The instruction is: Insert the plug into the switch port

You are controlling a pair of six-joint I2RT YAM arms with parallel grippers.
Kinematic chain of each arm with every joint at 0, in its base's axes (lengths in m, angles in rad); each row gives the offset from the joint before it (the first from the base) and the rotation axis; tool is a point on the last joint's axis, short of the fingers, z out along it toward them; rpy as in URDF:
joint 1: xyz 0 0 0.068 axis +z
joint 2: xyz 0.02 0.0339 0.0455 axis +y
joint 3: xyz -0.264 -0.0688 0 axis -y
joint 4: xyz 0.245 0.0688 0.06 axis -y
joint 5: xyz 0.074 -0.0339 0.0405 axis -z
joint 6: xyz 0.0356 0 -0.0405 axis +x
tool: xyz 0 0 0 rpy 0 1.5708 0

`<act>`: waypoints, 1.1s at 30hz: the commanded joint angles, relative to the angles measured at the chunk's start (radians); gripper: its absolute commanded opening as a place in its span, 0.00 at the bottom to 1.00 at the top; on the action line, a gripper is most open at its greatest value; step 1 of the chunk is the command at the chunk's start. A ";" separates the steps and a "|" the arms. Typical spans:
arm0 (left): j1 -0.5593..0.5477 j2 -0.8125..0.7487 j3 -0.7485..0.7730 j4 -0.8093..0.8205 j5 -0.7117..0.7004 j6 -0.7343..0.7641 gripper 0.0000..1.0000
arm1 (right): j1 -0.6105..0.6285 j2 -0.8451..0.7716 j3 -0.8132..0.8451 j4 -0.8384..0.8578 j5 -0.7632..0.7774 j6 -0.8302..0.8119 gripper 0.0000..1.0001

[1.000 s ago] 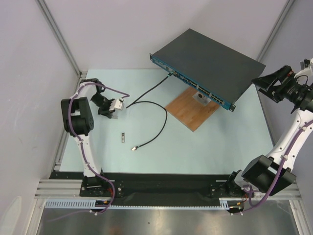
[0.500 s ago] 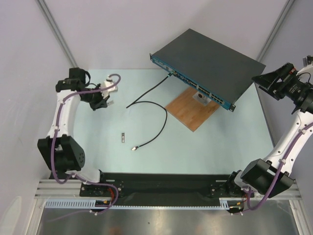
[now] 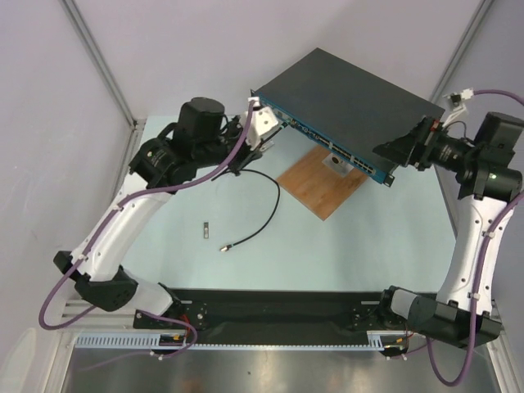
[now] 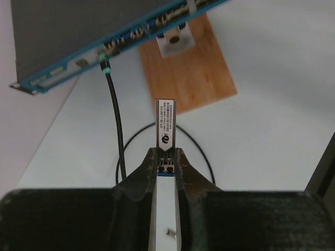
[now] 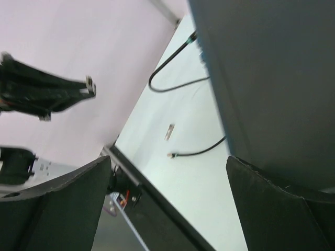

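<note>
The switch has a matt black top and a blue port-lined front, and stands raised at the back. My left gripper is just before the front's left end, shut on the plug, a small silver module that sticks out of its tips toward the ports with a gap between. My right gripper is open and empty at the switch's right end; its wrist view shows the black top close beside its fingers.
A black cable is plugged into the switch's left ports; its loose end lies on the table. A second small module lies left of it. A brown wooden board with a white block sits under the switch.
My left arm has swung from the table's back left over to the switch's left front, carrying the plug. My right gripper has moved left, up to the switch's right end.
</note>
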 commanded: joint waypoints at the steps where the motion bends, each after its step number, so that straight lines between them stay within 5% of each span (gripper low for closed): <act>1: -0.102 0.067 0.107 0.073 -0.155 -0.182 0.00 | 0.106 -0.048 -0.043 0.002 0.038 -0.002 0.98; 12: -0.334 0.187 0.130 0.199 -0.284 -0.162 0.00 | 0.334 -0.093 -0.167 0.198 0.137 0.189 0.85; 26: -0.417 0.198 0.132 0.220 -0.293 -0.158 0.00 | 0.475 -0.065 -0.207 0.253 0.226 0.236 0.70; 33: -0.440 0.193 0.138 0.219 -0.289 -0.150 0.00 | 0.489 -0.059 -0.206 0.266 0.234 0.239 0.52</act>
